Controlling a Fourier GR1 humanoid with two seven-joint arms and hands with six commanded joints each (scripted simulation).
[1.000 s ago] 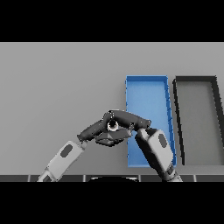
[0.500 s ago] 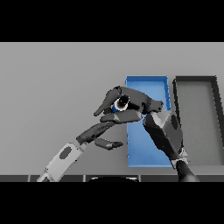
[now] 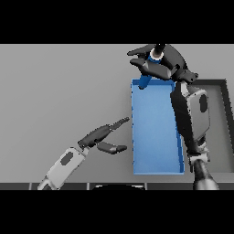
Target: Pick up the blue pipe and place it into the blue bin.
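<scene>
Nearest, the robot's left hand [image 3: 101, 137] rests low over the plain grey matte worktop [image 3: 59, 91], its dark fingers straight and relaxed, thumb apart, holding nothing; it lies just beside the near left wall of the bin.

Beyond it stands the shallow rectangular blue bin [image 3: 135, 137], thin upright walls around a flat floor, smooth and rigid-looking like moulded plastic. To its right sits a dark grey rectangular tray [image 3: 227, 123] of the same build, partly hidden by the right forearm.

Farthest, the right hand [image 3: 162, 64] hovers over the bin's far edge, its fingers curled round the short blue cylindrical pipe [image 3: 145, 81]. The pipe is carried tilted, its upper end with a pale rim inside the grasp, its lower end hanging free at the far left corner of the bin, above the rim.

The pipe looks stiff, hollow and light, with a smooth and probably slippery skin, so a wrap round its middle seems safest; a hold near one end, as here, lets it swing. Being round, it will likely roll on the flat floor once released, though the walls should contain it.
</scene>
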